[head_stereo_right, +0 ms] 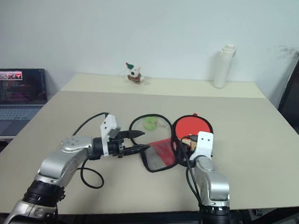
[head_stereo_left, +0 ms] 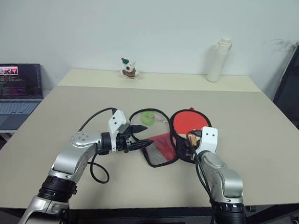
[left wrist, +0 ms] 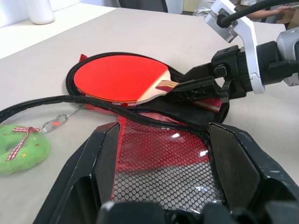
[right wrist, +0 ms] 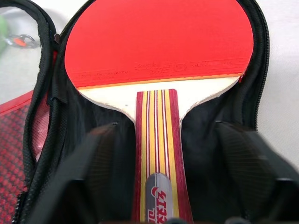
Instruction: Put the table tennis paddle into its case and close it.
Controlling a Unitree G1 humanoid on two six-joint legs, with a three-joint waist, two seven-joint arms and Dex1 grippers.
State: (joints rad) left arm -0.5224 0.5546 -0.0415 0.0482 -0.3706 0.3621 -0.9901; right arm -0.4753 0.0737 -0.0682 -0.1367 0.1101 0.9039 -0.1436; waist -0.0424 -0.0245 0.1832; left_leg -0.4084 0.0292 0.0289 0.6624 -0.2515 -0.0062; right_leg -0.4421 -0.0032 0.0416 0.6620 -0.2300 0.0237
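Paddle lies w/in case rim; right gripper wide astride handle, left gripper seemingly spread over mesh half.

Head views are evenly lit, bright, soft diffuse light; faint shadows under the arms on the table. Laptop screen glows at the left edge. In the left wrist view, small glare spots on the case mesh; near fingers sharp. In the right wrist view, the paddle is sharp, while the fingers at the lower frame are blurred and dark.
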